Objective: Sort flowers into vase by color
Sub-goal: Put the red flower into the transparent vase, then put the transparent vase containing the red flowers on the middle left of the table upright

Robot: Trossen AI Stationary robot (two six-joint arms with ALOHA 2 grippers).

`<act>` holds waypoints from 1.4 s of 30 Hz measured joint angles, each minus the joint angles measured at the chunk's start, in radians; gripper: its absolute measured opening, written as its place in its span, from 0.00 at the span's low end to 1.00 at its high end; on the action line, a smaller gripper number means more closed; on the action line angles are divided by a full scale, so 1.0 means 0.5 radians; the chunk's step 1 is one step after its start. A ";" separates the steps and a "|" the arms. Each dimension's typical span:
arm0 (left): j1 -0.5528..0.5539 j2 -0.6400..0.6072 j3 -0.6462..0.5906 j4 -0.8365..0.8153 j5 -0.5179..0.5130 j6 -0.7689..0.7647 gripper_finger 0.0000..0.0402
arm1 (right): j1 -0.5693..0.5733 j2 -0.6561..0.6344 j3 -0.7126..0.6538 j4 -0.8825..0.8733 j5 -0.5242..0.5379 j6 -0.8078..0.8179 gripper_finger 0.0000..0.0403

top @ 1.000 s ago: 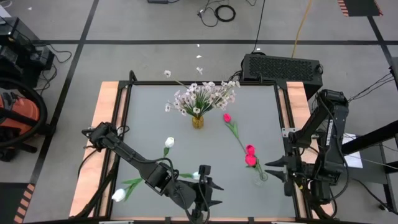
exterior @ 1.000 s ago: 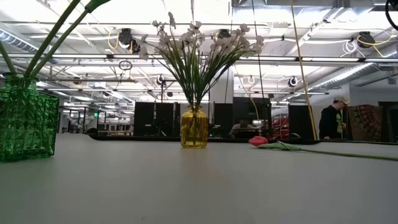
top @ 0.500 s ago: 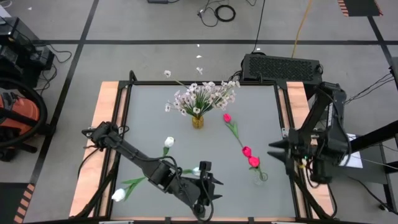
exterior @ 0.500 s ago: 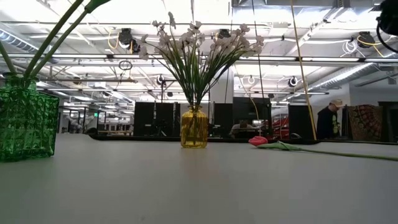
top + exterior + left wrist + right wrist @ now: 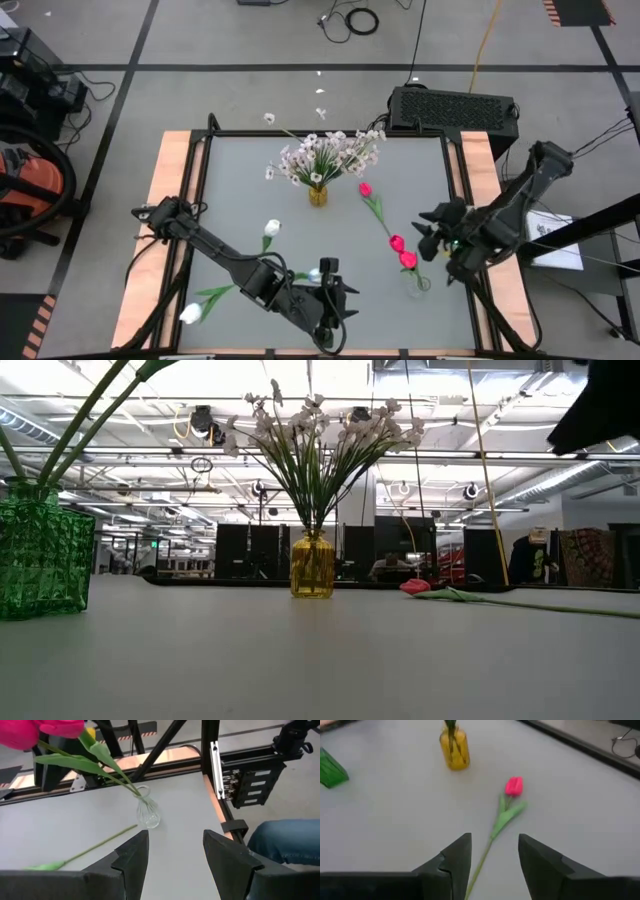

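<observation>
Seen from above, the grey worktop point(image 5: 240, 180) carries a yellow vase point(image 5: 318, 195) at about 12 o'clock, filled with a spray of tiny pale blossoms point(image 5: 325, 152). A single pink-red tulip point(image 5: 365, 188) lies flat just beside it toward 1 o'clock, its stem running out toward 4 o'clock. At about 4 o'clock a small clear glass vase point(image 5: 418, 287) holds two more pink-red tulips point(image 5: 403, 251), which lean toward the centre.

A white tulip point(image 5: 271, 229) stands in a green glass vase near 9 o'clock; another white tulip point(image 5: 190, 313) leans out past the edge at 7 o'clock. A third white bloom point(image 5: 315, 279) shows at 6 o'clock, close to the left arm; whether it touches anything cannot be told.

The left gripper point(image 5: 333, 300) is at 6 o'clock, over the near edge. Its fingers point(image 5: 131, 854) are spread, with nothing between them.

The right gripper point(image 5: 432, 226) hangs at 3 o'clock, near the clear vase's tulips and apart from them. Its fingers point(image 5: 456, 855) are spread and empty, and its wrist camera looks over the lying tulip toward the yellow vase, with the green glass vase point(image 5: 331, 770) farther off.
</observation>
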 joint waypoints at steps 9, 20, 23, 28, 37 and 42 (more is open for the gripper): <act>-0.069 0.000 0.000 -0.003 0.002 -0.011 0.49 | -0.386 0.143 -0.293 0.796 -0.268 -0.517 0.46; -0.171 0.000 0.000 0.000 0.002 -0.013 0.49 | -0.698 0.170 -0.520 1.375 -0.379 -0.995 0.50; -0.183 0.000 0.000 0.004 0.002 -0.014 0.49 | -0.714 0.157 -0.525 1.429 -0.421 -1.090 0.50; -0.191 0.000 0.000 0.014 -0.005 -0.013 0.49 | -0.656 0.094 -0.524 1.339 -0.448 -1.073 0.50; -0.057 0.156 -0.010 -0.006 -0.124 -0.068 0.49 | -0.455 0.079 -0.524 1.192 -0.310 -0.830 0.50; -0.052 0.103 0.034 0.017 -0.125 -0.069 0.49 | -0.354 0.077 -0.524 1.162 -0.302 -0.688 0.50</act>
